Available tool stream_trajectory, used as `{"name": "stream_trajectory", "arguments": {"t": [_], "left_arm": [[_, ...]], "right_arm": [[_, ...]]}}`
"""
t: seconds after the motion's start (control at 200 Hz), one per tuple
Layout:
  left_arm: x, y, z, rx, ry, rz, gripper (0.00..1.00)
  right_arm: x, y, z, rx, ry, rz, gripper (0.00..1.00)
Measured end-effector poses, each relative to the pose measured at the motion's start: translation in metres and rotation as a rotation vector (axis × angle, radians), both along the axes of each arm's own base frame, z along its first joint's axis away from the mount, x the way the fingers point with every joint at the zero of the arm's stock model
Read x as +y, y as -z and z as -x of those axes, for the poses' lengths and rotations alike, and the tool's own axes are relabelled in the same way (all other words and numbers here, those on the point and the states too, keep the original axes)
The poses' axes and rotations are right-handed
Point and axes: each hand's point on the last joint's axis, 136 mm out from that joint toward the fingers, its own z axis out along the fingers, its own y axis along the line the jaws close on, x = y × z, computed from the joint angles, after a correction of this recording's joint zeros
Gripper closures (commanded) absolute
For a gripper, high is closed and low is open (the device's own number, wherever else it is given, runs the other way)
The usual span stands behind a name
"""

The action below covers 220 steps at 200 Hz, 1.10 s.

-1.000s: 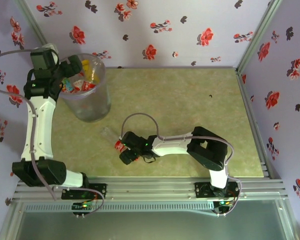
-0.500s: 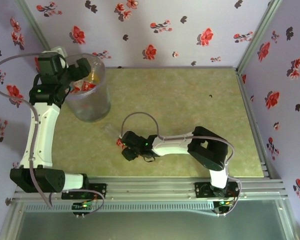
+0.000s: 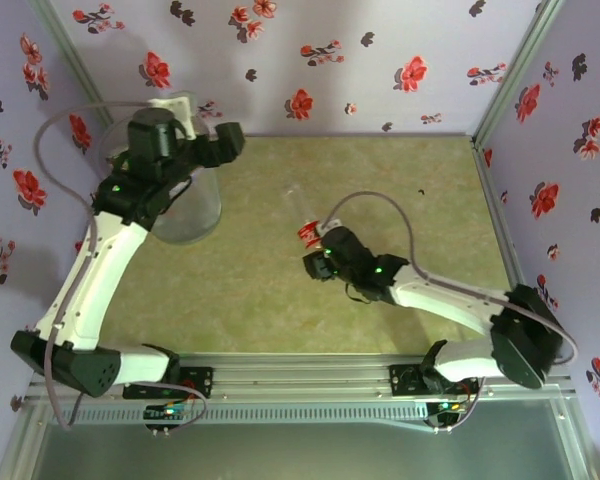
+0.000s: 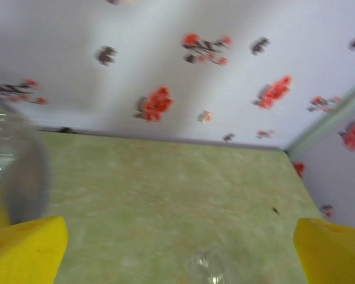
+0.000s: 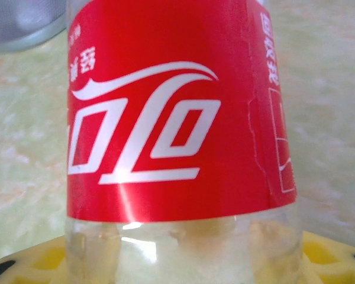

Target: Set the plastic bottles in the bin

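In the top view my right gripper [image 3: 316, 254] is shut on a clear plastic bottle [image 3: 308, 235] with a red label, over the middle of the table. The right wrist view shows that bottle [image 5: 177, 118] close up, label upside down, its clear body sitting between my yellow fingers [image 5: 29, 260]. The bin [image 3: 195, 212] stands at the back left, its top hidden under my left arm. My left gripper [image 3: 225, 142] hangs open just right of the bin's rim. Its yellow fingertips [image 4: 23, 248] stand wide apart with nothing between them, and the bin's wall [image 4: 18, 171] is at the left edge.
Floral walls close the table on three sides. A metal rail [image 3: 310, 375] runs along the near edge. A small dark speck [image 3: 420, 193] lies at the back right. A blurred clear glint [image 4: 216, 269] shows low on the green tabletop [image 4: 165, 189].
My right gripper has closed on the bottle and carried it up from the near-left table to the middle. My left arm has swung right, its fingers now past the bin's rim.
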Motion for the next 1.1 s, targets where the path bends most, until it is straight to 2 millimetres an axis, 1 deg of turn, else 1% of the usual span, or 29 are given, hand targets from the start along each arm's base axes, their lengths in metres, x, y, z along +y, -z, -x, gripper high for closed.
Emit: {"name": "stream_trajectory", "arguments": {"t": [0.095, 0.135, 0.185, 0.28, 0.305, 0.395, 0.47, 0.545, 0.66, 0.725, 0.76, 0.83, 0.86, 0.995, 1.1], "left_arm": [[-0.042, 0.015, -0.004, 0.037, 0.089, 0.036, 0.0], [-0.06, 0.025, -0.008, 0.062, 0.129, 0.068, 0.0], [-0.078, 0.039, -0.013, 0.099, 0.169, 0.108, 0.0], [-0.104, 0.071, -0.026, 0.186, 0.219, 0.19, 0.0], [-0.111, 0.08, -0.028, 0.21, 0.23, 0.211, 0.0], [-0.131, 0.107, -0.032, 0.287, 0.262, 0.274, 0.0], [-0.149, 0.121, -0.031, 0.329, 0.292, 0.316, 0.0], [-0.165, 0.128, -0.025, 0.353, 0.326, 0.347, 0.0], [-0.184, 0.128, -0.017, 0.368, 0.371, 0.392, 0.01], [-0.192, 0.129, -0.015, 0.372, 0.387, 0.41, 0.01], [-0.194, 0.131, -0.015, 0.377, 0.387, 0.416, 0.02], [-0.196, 0.137, -0.016, 0.393, 0.383, 0.431, 0.1], [-0.197, 0.14, -0.016, 0.398, 0.382, 0.433, 0.11], [-0.202, 0.155, -0.016, 0.434, 0.38, 0.447, 0.16], [-0.207, 0.161, -0.016, 0.45, 0.386, 0.457, 0.2]], "right_arm": [[-0.027, -0.007, -0.009, -0.03, 0.082, -0.056, 0.5], [-0.035, -0.01, -0.011, -0.043, 0.108, -0.078, 0.5], [-0.041, -0.014, -0.014, -0.06, 0.129, -0.097, 0.5], [-0.042, -0.023, -0.019, -0.087, 0.142, -0.129, 0.5], [-0.042, -0.025, -0.02, -0.092, 0.143, -0.135, 0.52], [-0.038, -0.028, -0.021, -0.099, 0.133, -0.154, 0.53], [-0.035, -0.029, -0.021, -0.099, 0.124, -0.167, 0.53], [-0.032, -0.03, -0.022, -0.099, 0.114, -0.179, 0.53], [-0.028, -0.029, -0.022, -0.098, 0.102, -0.19, 0.53], [-0.027, -0.028, -0.023, -0.094, 0.102, -0.188, 0.53], [-0.028, -0.026, -0.024, -0.092, 0.105, -0.186, 0.53], [-0.029, -0.024, -0.025, -0.088, 0.111, -0.185, 0.53], [-0.029, -0.023, -0.025, -0.086, 0.113, -0.186, 0.53], [-0.029, -0.023, -0.025, -0.087, 0.113, -0.189, 0.53], [-0.025, -0.025, -0.025, -0.09, 0.1, -0.204, 0.53]]}}
